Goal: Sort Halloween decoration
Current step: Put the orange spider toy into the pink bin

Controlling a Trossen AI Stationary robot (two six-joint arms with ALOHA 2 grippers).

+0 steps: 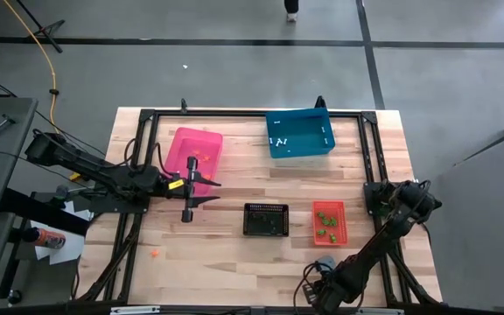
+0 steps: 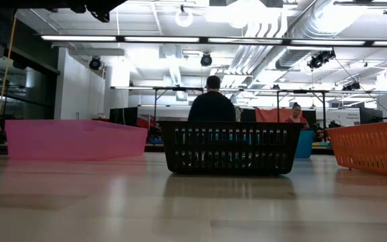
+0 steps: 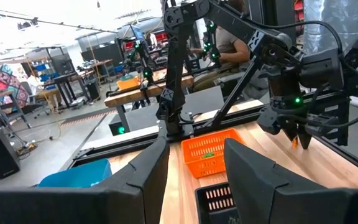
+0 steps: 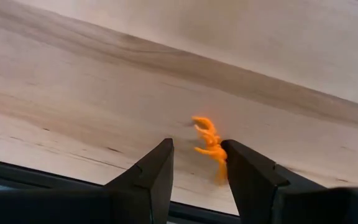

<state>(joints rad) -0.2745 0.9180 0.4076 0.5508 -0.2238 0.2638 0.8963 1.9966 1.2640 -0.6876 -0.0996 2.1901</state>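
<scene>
**Right gripper at near table edge beside an orange trinket; left gripper raised by the pink bin**

Right gripper (image 4: 194,163) sits low at the table's (image 1: 234,254) near edge. Its fingers stand parted, with an orange trinket (image 4: 209,144) against the inner face of one finger (image 4: 247,171); the other finger stands clear of it, so no grip is confirmed.

Left gripper (image 1: 201,191) is raised beside the pink bin (image 1: 195,150), fingers apart, nothing between them.

Sorted items: orange pieces (image 1: 192,161) in the pink bin, white pieces (image 1: 280,140) in the blue bin (image 1: 299,133), green pieces (image 1: 326,222) in the red bin (image 1: 328,223). The black bin (image 1: 264,220) stands at table centre; contents cannot be told. One loose orange piece (image 1: 154,254) lies near the left front of the table.
</scene>
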